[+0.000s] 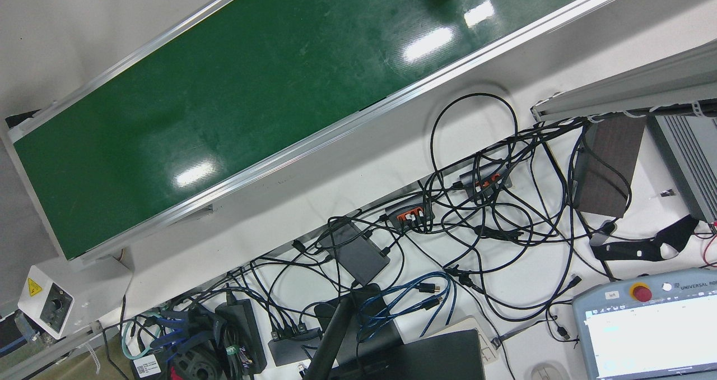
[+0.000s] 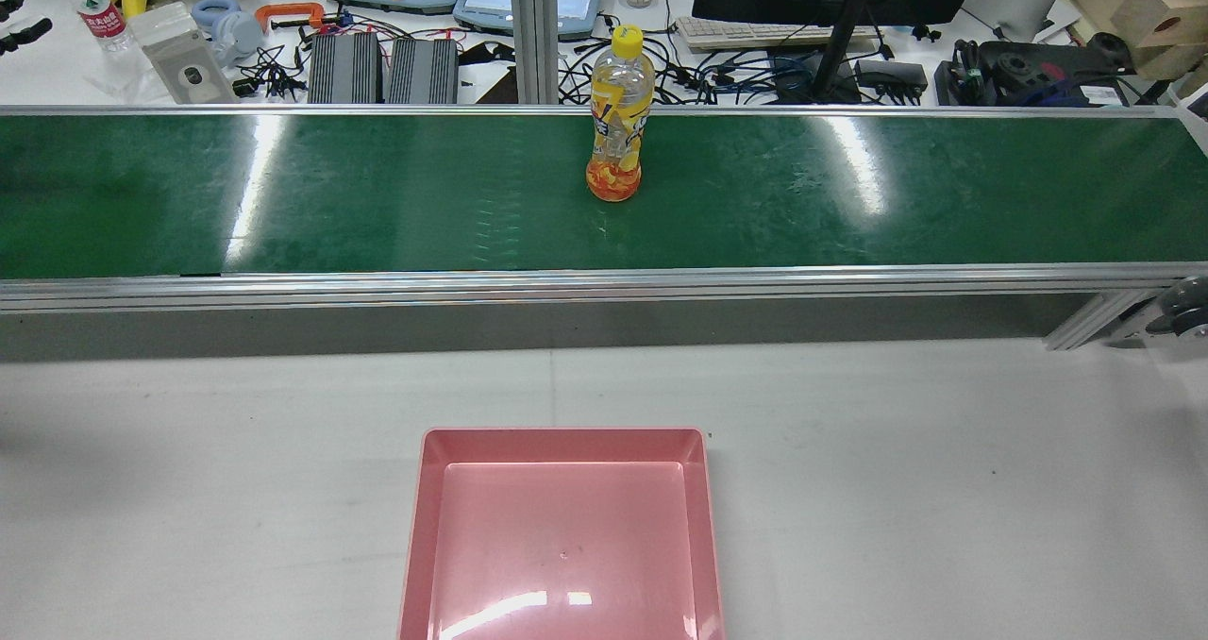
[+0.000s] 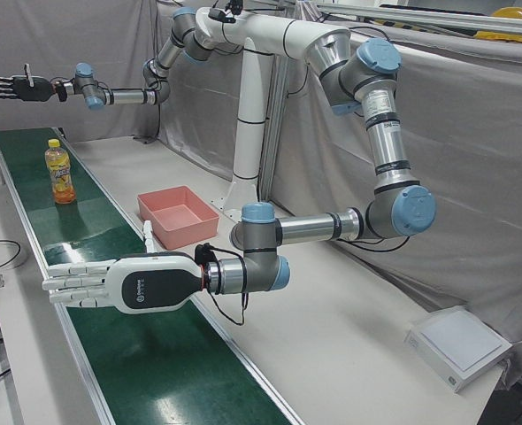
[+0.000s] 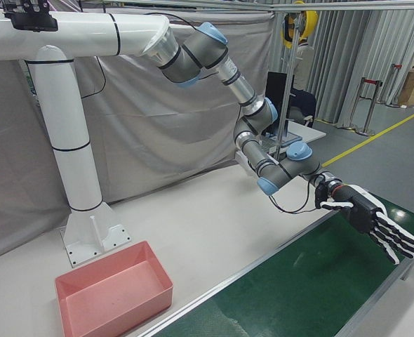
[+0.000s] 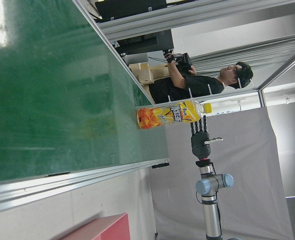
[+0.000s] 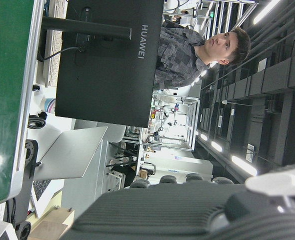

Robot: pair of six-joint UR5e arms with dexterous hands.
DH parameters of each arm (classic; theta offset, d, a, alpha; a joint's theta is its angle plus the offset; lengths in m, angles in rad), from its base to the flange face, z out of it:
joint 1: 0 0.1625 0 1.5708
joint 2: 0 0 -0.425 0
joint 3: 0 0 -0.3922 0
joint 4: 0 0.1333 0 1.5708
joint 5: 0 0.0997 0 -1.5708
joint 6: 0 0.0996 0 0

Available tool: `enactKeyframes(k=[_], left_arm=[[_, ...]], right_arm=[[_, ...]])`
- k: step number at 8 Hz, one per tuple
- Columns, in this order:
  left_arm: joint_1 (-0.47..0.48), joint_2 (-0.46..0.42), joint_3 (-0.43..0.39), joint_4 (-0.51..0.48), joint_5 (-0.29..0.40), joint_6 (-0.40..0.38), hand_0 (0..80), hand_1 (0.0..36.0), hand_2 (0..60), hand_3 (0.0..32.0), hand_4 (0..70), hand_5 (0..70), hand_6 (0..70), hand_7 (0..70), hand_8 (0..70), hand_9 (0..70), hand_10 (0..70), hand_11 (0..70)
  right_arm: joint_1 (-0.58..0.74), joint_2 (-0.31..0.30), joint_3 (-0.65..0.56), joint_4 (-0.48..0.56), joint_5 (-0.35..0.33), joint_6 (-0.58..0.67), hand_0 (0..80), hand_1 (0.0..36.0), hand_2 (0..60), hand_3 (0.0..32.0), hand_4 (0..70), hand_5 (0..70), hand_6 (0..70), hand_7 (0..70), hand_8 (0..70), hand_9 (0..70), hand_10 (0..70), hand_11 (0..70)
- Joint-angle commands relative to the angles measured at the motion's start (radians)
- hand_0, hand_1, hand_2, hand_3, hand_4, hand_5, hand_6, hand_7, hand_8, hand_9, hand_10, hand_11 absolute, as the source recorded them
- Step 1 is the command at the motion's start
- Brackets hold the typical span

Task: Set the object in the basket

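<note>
A bottle (image 2: 618,116) with a yellow cap and some orange drink stands up straight on the green belt (image 2: 377,196). In the rear view it is about in the middle of the belt from left to right, a bit closer to the far edge. Nothing is touching it. A pink basket (image 2: 563,435) sits on the white worktop (image 2: 944,480), on the near side of the belt and almost straight in line with the bottle. The bottle and the basket are well apart, with the belt's metal rail between them. The left hand (image 3: 111,283) hangs flat over the belt, out to the left of the bottle and well away from it. Its fingers are straight and spread apart, and it holds nothing. The right hand (image 4: 372,217) is up in the air over the other end of the belt. Its fingers are spread apart too, and it also holds nothing. In the left hand view, the bottle stands between the two hands, with the right hand far behind it. On the far side of the belt lies a messy desk with cables, a keyboard and a black monitor (image 6: 110,60).
</note>
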Motion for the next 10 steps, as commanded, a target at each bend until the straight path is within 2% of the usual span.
enactKeyframes(k=[1,10], left_arm=[[0.0,0.0,0.0,-0.001,0.0,0.001,46.7,10.3,0.0,0.0,0.0,3.1,0.0,0.0,0.0,1.5,6.1,10.4],[-0.003,-0.003,-0.009,0.001,0.002,-0.013,46.9,10.1,0.0,0.0,0.0,3.9,0.0,0.0,0.2,2.0,5.8,10.0]], right_arm=[[0.0,0.0,0.0,0.0,0.0,0.0,0.0,0.0,0.0,0.0,0.0,0.0,0.0,0.0,0.0,0.0,0.0,0.0],[0.0,0.0,0.0,0.0,0.0,0.0,0.0,0.0,0.0,0.0,0.0,0.0,0.0,0.0,0.0,0.0,0.0,0.0]])
